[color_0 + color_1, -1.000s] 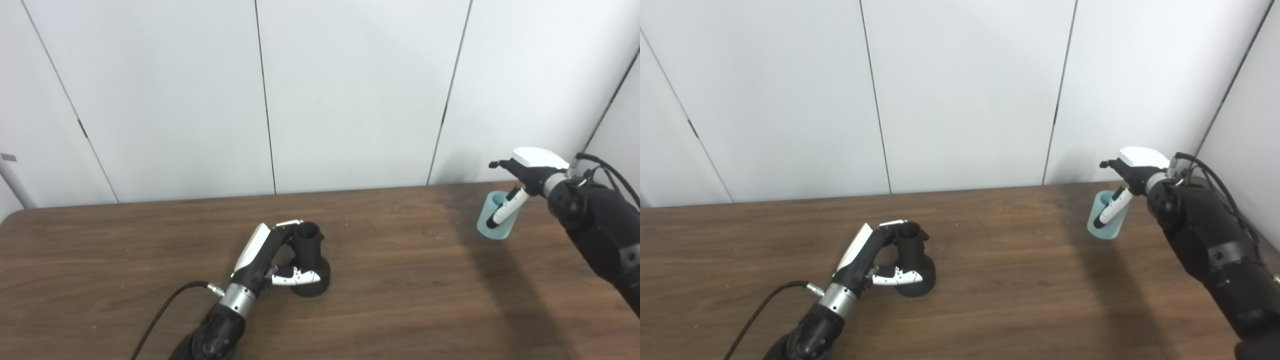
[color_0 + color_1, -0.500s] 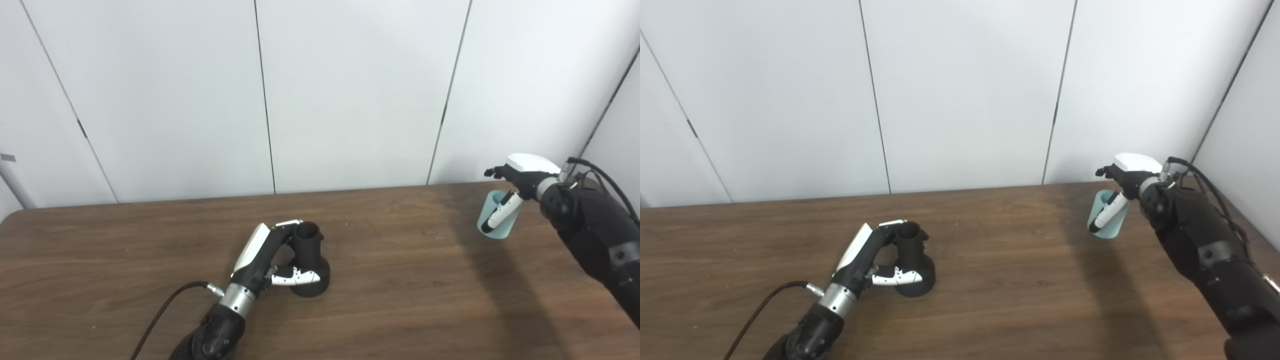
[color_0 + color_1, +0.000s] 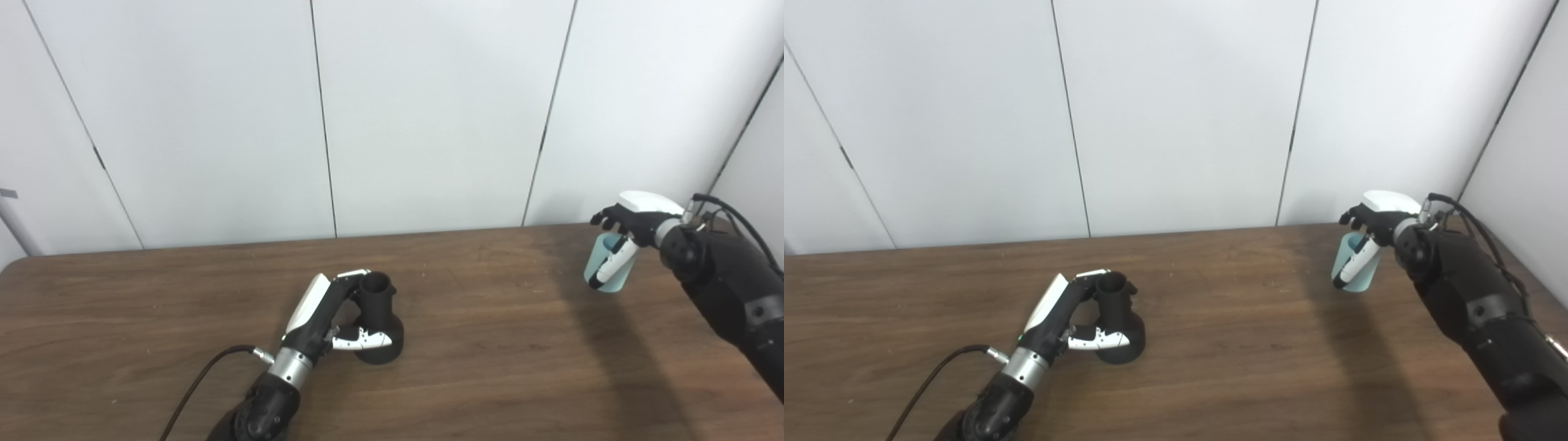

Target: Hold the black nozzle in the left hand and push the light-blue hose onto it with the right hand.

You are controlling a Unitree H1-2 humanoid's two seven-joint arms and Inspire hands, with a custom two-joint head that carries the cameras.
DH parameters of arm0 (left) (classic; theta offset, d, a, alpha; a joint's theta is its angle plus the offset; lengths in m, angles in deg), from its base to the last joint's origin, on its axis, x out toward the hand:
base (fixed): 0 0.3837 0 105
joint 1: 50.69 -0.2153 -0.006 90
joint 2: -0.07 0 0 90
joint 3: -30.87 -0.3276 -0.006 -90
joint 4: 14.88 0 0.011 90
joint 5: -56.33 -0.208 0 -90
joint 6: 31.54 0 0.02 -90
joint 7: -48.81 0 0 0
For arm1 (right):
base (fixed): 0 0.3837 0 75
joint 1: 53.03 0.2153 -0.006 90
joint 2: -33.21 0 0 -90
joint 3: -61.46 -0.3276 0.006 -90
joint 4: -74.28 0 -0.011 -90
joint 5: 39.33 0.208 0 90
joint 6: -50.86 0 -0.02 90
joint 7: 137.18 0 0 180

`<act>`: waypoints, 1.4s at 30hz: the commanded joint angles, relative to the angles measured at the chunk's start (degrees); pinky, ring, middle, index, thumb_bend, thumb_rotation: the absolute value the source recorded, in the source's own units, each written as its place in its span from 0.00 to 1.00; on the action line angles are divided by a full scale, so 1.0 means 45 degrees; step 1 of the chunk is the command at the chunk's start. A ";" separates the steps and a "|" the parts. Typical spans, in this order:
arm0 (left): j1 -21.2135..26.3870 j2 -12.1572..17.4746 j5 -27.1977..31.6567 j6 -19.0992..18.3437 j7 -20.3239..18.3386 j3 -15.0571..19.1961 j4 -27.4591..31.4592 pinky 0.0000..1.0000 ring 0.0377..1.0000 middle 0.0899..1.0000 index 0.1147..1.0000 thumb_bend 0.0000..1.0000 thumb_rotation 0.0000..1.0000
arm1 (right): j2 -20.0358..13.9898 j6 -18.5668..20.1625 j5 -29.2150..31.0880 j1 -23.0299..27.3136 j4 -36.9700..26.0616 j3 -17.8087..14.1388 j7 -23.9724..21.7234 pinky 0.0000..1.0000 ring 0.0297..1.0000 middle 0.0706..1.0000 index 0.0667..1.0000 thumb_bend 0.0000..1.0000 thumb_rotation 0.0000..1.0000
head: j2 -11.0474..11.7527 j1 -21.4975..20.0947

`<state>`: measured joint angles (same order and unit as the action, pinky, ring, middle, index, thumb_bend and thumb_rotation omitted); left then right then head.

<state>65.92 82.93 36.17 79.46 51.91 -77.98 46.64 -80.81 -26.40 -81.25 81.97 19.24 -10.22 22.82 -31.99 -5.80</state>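
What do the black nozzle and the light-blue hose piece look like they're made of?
Black nozzle: probably matte plastic, maybe printed; dull, uniformly dark, almost no highlights. Light-blue hose: a short smooth tube, likely soft plastic or rubber; even pastel colour, faint sheen. Its softness cannot be confirmed.

Black arms with silver rings at the wrists. White and black left hand (image 3: 334,318), right hand (image 3: 631,217). Thin black cables beside each arm. Tiny green light.
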 commanded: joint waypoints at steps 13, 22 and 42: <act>-0.2073 0.0142 -0.0583 -0.0378 -0.0239 -0.0479 -0.1187 0.47 0.49 0.46 0.42 0.51 0.08 | -0.0704 0.0207 -0.0679 0.1142 -0.0467 0.0312 -0.0093 0.24 0.30 0.40 0.59 0.89 0.10 | -0.0043 0.0000; -0.2074 0.0134 -0.0535 -0.0448 -0.0265 -0.0454 -0.1166 0.46 0.49 0.46 0.42 0.51 0.08 | -0.0888 -0.0341 -0.0580 0.0925 -0.0744 0.0162 0.0233 0.23 0.30 0.38 0.47 0.53 0.00 | -0.0088 0.0027; -0.1938 0.0066 -0.0910 -0.0219 0.0004 -0.0686 -0.1471 0.45 0.49 0.46 0.42 0.51 0.08 | -0.0823 -0.0834 0.0625 0.0382 -0.4944 -0.0858 -0.0578 0.34 0.39 0.40 0.48 0.53 0.00 | 0.0001 0.0215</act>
<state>65.86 83.01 35.49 79.16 52.40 -78.35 46.81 -81.94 -28.93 -79.14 80.55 0.75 -11.99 19.99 -31.90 -4.75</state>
